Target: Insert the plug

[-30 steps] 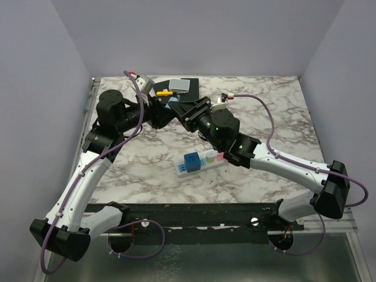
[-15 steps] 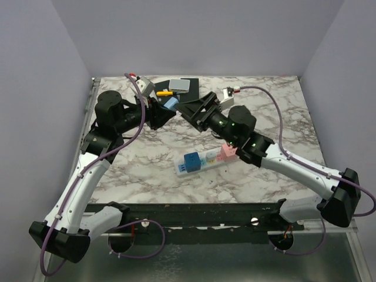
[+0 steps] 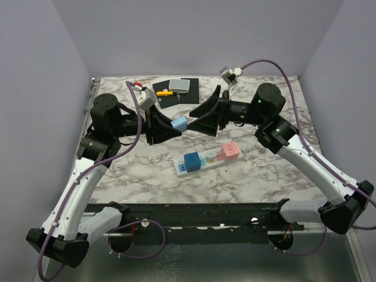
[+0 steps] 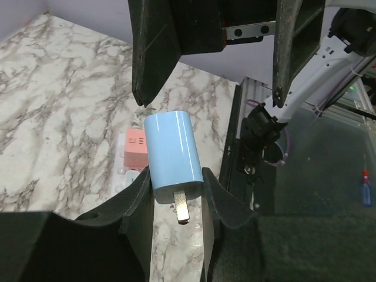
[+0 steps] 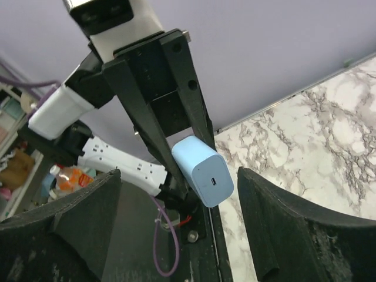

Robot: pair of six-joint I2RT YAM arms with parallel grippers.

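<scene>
— From above, where's the plug?
— The blue plug [image 3: 178, 124] hangs in mid-air, pinched by the left gripper [image 3: 171, 126]. It's over the marble table [image 3: 147, 173], behind the power strip [image 3: 207, 158]. The right gripper [image 3: 189, 123] faces it with its jaws spread wide, holding nothing.
— Any room to work?
— Some. The strip carries a blue cube [image 3: 190, 163] and a pink block [image 3: 230, 151], with open sockets between them. A black mat [image 3: 187, 98] lies well back, near the purple wall [image 3: 176, 35].
— And the left wrist view?
— There the left fingers [image 4: 140, 202] clamp the shell's lower end, right beside the prongs [image 4: 183, 210]. It looks like light, hard, glossy plastic, so I'd guess it's slippery. Take it by the flat sides and leave the prongs bare, since they might bend.
— Right wrist?
— The rounded end with its small port [image 5: 212, 181] points at the camera. It sits between that claw's parted fingers [image 5: 294, 235] and touches neither, as far as I can tell.
</scene>
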